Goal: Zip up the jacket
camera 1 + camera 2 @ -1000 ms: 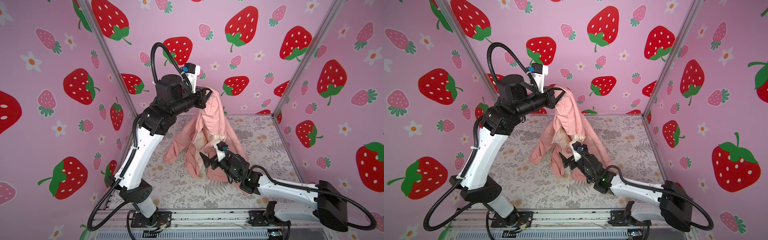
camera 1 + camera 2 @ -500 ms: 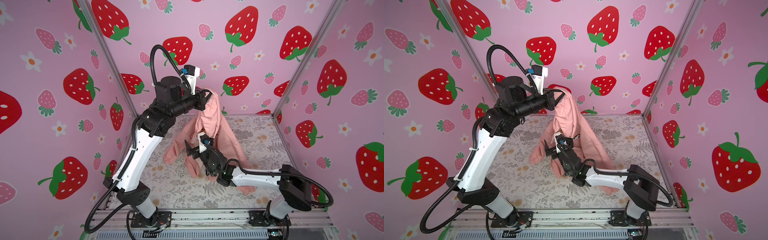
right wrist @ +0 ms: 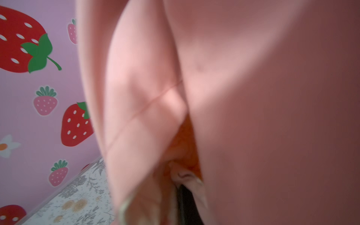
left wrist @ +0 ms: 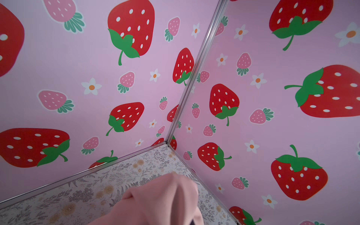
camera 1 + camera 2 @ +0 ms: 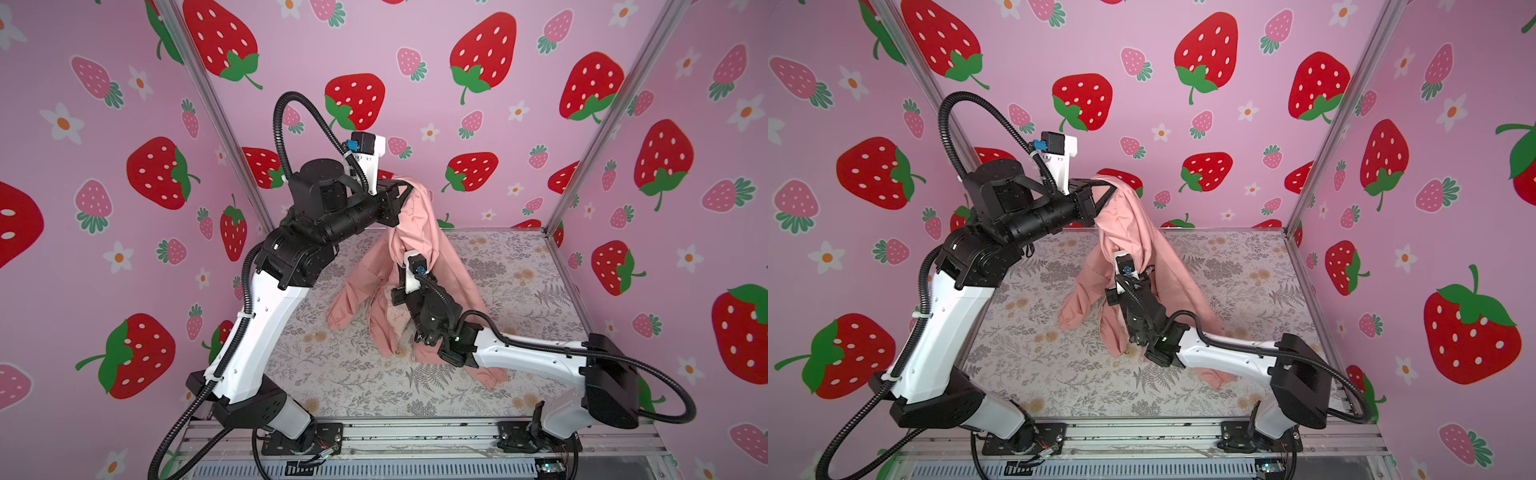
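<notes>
Both top views show the left gripper (image 5: 405, 193) pinching the jacket (image 5: 419, 232) aloft and the right gripper (image 5: 400, 282), earlier wide open, closed.

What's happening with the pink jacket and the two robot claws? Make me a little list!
Jacket: salmon-pink fabric jacket, hanging from its top, sleeves trailing on the floral tabletop
Left gripper: shut on the jacket's top, held high
Right gripper: shut, low in the jacket's front folds
Zip: looks not done up; cream lining shows
</notes>
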Controlling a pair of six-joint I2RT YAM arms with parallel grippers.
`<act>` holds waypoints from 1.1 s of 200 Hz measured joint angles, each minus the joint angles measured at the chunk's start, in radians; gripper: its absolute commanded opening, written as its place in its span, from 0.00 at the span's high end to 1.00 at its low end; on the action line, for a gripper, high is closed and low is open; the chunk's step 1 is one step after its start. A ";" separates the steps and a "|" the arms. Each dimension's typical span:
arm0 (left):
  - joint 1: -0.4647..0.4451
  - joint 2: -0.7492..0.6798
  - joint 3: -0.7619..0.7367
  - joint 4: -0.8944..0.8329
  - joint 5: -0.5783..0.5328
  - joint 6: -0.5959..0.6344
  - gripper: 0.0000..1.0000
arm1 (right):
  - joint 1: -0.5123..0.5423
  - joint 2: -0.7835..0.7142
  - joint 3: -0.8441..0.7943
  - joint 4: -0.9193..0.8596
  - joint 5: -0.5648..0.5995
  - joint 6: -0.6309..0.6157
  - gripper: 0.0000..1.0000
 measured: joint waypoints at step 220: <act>0.041 0.242 0.093 0.148 -0.363 0.144 1.00 | -0.287 0.086 0.643 -0.948 -0.367 0.228 1.00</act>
